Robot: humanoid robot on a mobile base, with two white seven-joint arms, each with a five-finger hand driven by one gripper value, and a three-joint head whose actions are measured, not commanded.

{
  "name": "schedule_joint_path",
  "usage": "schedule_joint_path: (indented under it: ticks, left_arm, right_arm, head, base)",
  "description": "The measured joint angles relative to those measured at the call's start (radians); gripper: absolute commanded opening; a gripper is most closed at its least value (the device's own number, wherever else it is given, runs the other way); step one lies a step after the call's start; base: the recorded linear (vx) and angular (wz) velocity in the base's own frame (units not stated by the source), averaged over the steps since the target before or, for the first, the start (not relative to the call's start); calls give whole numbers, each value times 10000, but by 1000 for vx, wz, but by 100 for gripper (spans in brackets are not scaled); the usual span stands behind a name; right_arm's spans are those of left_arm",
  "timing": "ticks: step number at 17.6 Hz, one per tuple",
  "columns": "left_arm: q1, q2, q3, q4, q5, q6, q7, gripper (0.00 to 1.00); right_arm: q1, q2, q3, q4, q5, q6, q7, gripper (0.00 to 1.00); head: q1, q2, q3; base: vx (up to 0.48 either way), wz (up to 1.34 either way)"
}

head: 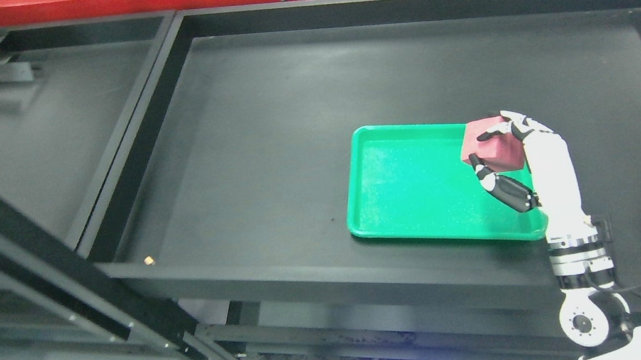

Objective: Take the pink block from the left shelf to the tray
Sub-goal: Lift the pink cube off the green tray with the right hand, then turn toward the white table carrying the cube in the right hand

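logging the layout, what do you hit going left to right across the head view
diagonal black frame bar → small tan speck on the shelf lip → green tray → pink block, held over the tray's right end by the right hand

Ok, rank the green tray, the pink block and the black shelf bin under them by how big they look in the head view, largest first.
1. Black shelf bin: fills most of the view.
2. Green tray: covers a modest patch of the bin floor.
3. Pink block: smallest, held in the right hand over the tray's right side, partly hidden by fingers.
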Motion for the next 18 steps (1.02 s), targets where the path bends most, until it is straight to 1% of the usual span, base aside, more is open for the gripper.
schedule_joint_path:
  ticks: [6, 18]
  left_arm:
    - [0, 0, 0, 0, 0, 0, 0, 100]
    - [2, 0, 0, 0, 0, 0, 0, 100]
  right_arm:
    - [92, 0, -167, -221, -202, -111, -38, 2]
    - [299, -1, -262, -410, -555, -490, -88, 2]
  head:
    - [0, 0, 0]
    - [0, 3, 0]
  base:
    - [-156, 542]
    - [-203, 819]
